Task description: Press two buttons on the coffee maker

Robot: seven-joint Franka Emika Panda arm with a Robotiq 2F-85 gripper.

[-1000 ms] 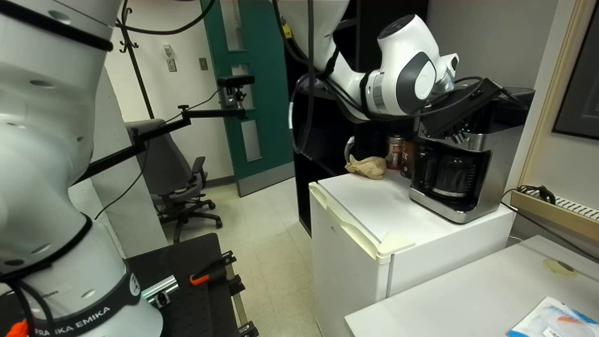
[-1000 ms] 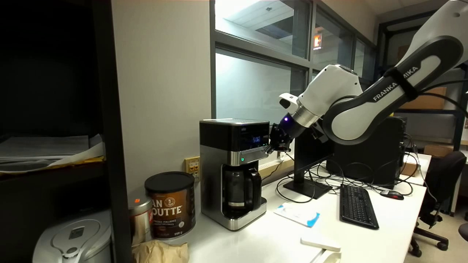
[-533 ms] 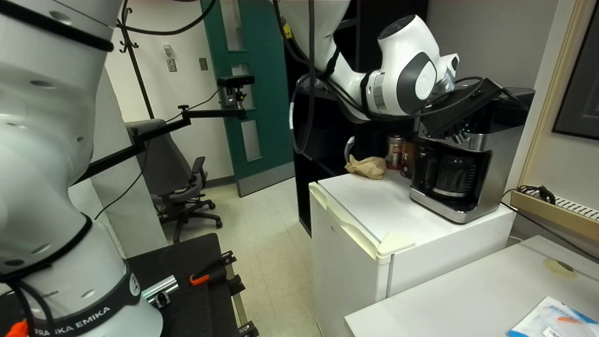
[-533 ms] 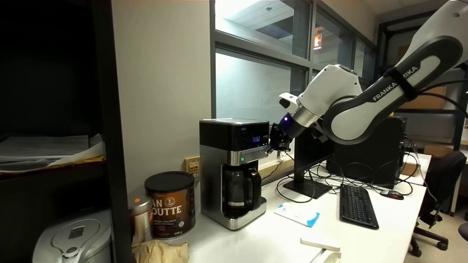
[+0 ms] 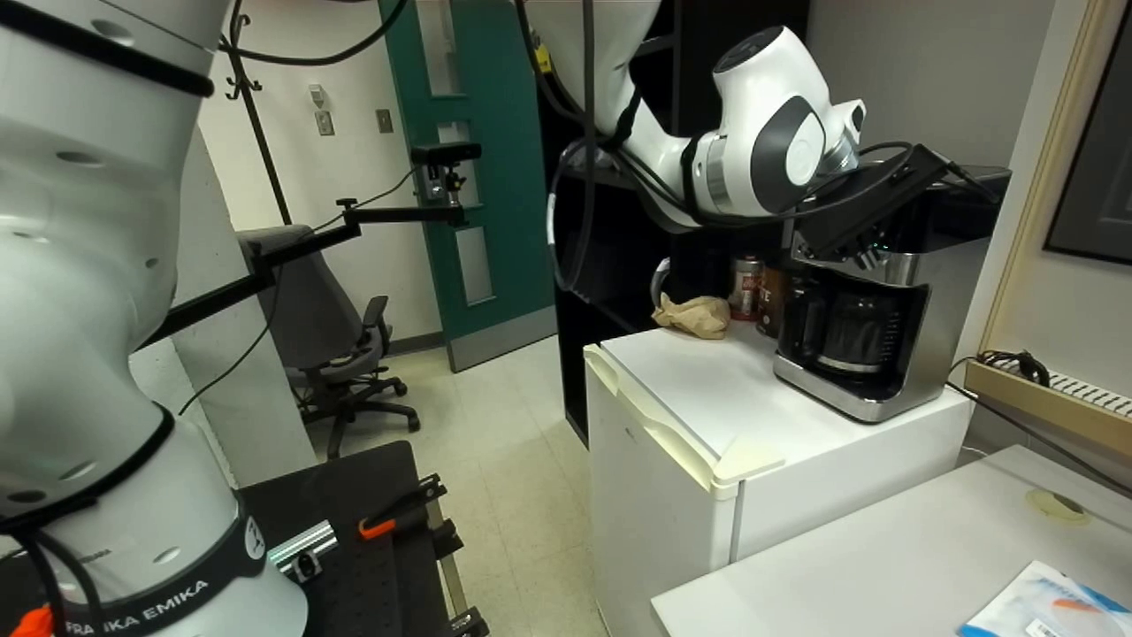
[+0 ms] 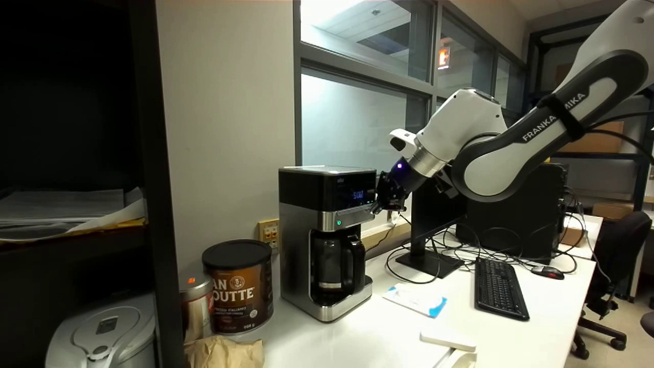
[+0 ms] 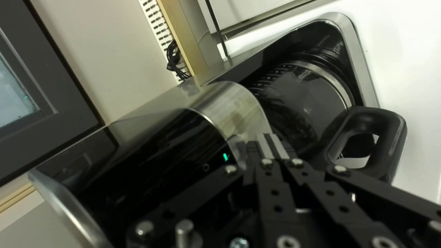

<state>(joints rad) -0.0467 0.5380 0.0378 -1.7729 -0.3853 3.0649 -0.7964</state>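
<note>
The coffee maker [image 6: 301, 250] is a boxy black and steel machine with a glass carafe [image 6: 329, 266] inside. It shows in both exterior views [image 5: 959, 310] and fills much of the wrist view [image 7: 231, 106]. Its display [image 6: 357, 195] is lit, and a green-lit button [image 6: 339, 222] glows on the silver band. My gripper [image 6: 376, 208] is at the right end of that band, just under the black panel. In the wrist view the fingertips [image 7: 273, 146] are together with nothing between them, beside a small green light [image 7: 225, 157]. I cannot tell whether they touch the front.
The coffee maker stands on a white fridge [image 5: 672, 376]. A coffee can [image 6: 237, 286], a metal tin [image 6: 196, 306] and a crumpled paper bag [image 6: 225, 352] are beside it. A monitor [image 6: 437, 220], a keyboard [image 6: 500, 289] and cables are on the desk beyond. The carafe handle [image 7: 392, 137] juts out near the fingers.
My gripper and wrist have stayed still at the front of the coffee maker. The fingers stay together, and nothing has visibly moved.
</note>
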